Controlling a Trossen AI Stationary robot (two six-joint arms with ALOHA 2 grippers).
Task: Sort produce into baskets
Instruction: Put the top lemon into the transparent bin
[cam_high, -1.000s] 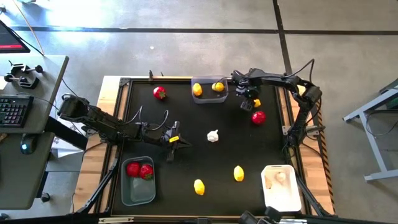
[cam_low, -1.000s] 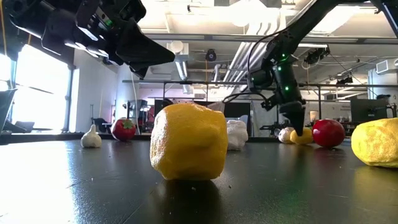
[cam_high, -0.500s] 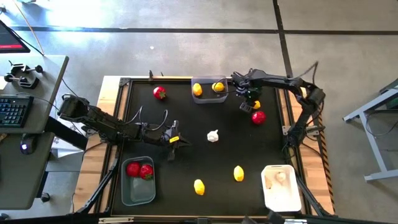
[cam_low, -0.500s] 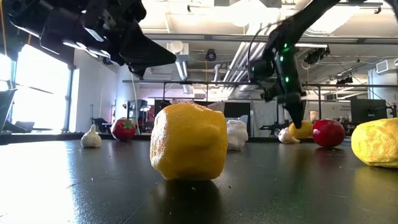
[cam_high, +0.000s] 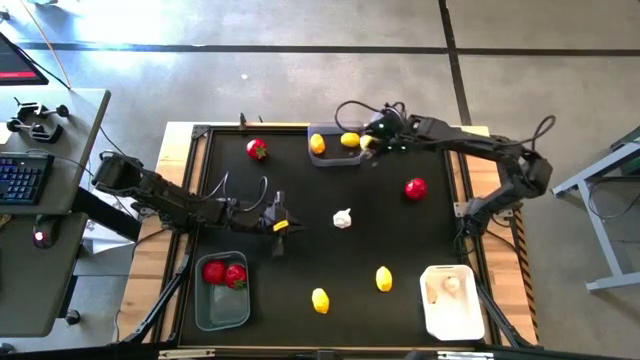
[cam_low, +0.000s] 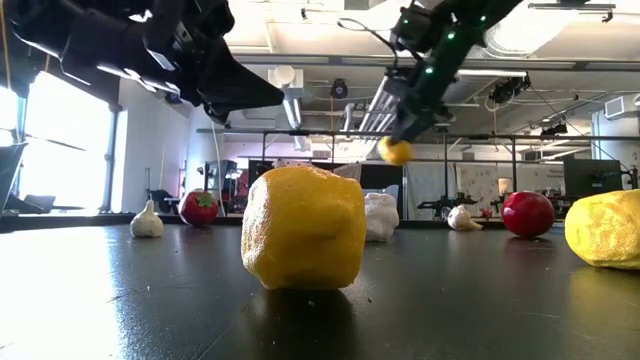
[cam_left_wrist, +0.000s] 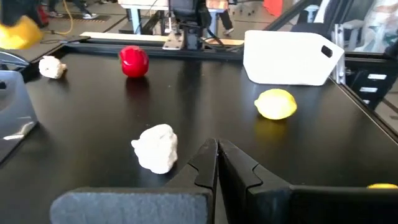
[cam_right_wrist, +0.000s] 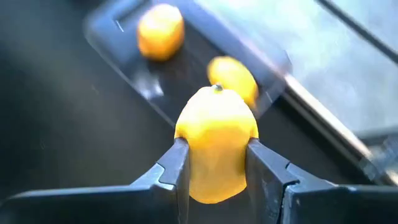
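Note:
My right gripper (cam_high: 368, 146) is shut on a yellow lemon (cam_right_wrist: 216, 143), in the air by the right end of the far grey basket (cam_high: 335, 150). Two lemons (cam_high: 317, 143) lie in that basket. My left gripper (cam_high: 283, 225) is shut on nothing, above the table's left middle. Loose on the table lie a garlic bulb (cam_high: 342, 218), two red fruits (cam_high: 415, 187) (cam_high: 257, 149) and two lemons (cam_high: 384, 279) (cam_high: 320, 299). My right gripper pinches the lemon's two opposite sides (cam_right_wrist: 186, 146) between its two fingers (cam_right_wrist: 261, 174). The lemon's pointed tip (cam_right_wrist: 217, 88) faces away from the gripper. The fingers slant down from the table's right. The lemon (cam_low: 396, 151) hangs clear of the table.
A grey basket (cam_high: 205, 310) with two red fruits stands near left. A white basket (cam_high: 450, 315) holding garlic stands near right. Another garlic bulb (cam_low: 147, 222) lies at the far side. A desk with a keyboard (cam_high: 20, 175) stands left of the table.
My right gripper has lifted the lemon off the table beside the right red fruit. It carried the lemon up and toward the table's left, to the far grey basket, tipping as it went. The red fruit has stayed in place.

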